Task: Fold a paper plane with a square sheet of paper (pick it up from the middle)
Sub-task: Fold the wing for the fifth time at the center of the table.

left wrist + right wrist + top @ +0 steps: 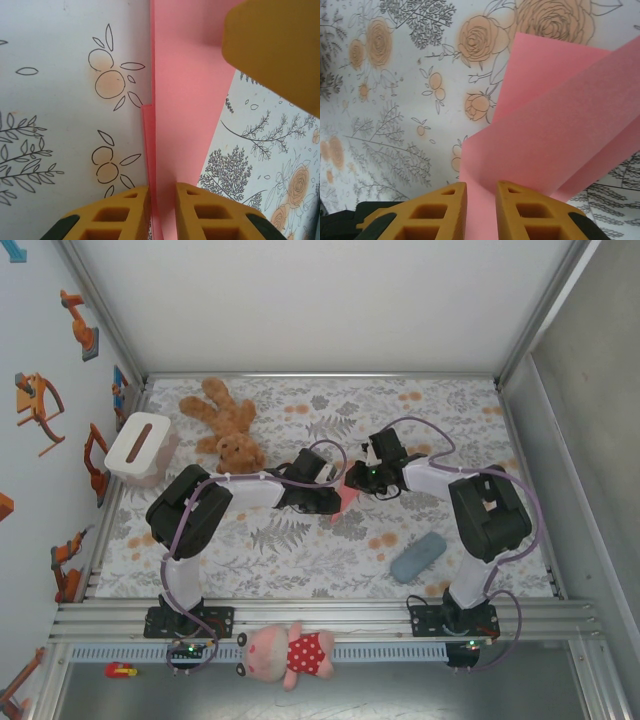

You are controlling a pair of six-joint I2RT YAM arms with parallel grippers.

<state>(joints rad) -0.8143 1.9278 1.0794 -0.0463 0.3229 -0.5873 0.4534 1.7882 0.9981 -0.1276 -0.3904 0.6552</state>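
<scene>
Left claw (pixel 162 192), right claw (pixel 481 190) parted at paper (pixel 555 135); shape unclear overhead.

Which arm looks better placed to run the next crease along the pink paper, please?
Left, probably: the left gripper is open at the pink paper's folded edge, whereas the right gripper is open at a broad, twisted flap.

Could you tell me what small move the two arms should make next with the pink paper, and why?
Probably lower the tips gently onto the paper and press the fold flat. The left pincer and the right pincer each have their tips parted at it, close together. The paper looks loosely folded rather than sharply creased.
</scene>
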